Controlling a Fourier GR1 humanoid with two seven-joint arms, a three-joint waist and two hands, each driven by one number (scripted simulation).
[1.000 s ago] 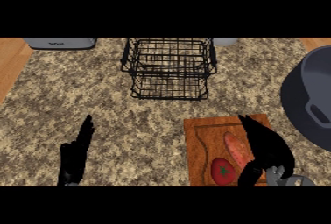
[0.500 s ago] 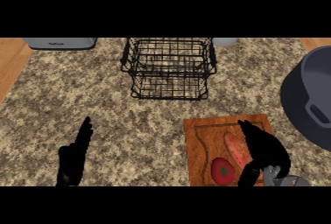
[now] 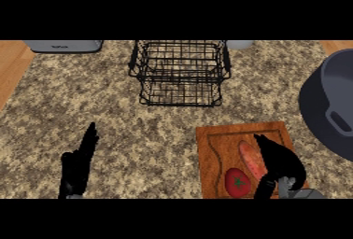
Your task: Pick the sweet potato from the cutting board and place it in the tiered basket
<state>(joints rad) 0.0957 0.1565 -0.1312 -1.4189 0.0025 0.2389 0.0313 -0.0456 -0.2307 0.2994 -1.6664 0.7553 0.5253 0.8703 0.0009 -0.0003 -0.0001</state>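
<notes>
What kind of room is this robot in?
Most likely a kitchen: there's a speckled stone counter, a cutting board with a tomato and sweet potato on it, and a big pot.

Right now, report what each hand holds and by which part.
Nothing is held. The right hand hovers over the sweet potato, fingers uncurled; the left hand rests open.

- Left hand (image 3: 77, 163) is all black, slim, with long narrow fingers tapering to points.
- Right hand (image 3: 281, 163) is the same matte black, broader across the back.
- A bit of grey forearm (image 3: 307, 194) shows beneath the right hand.
</notes>
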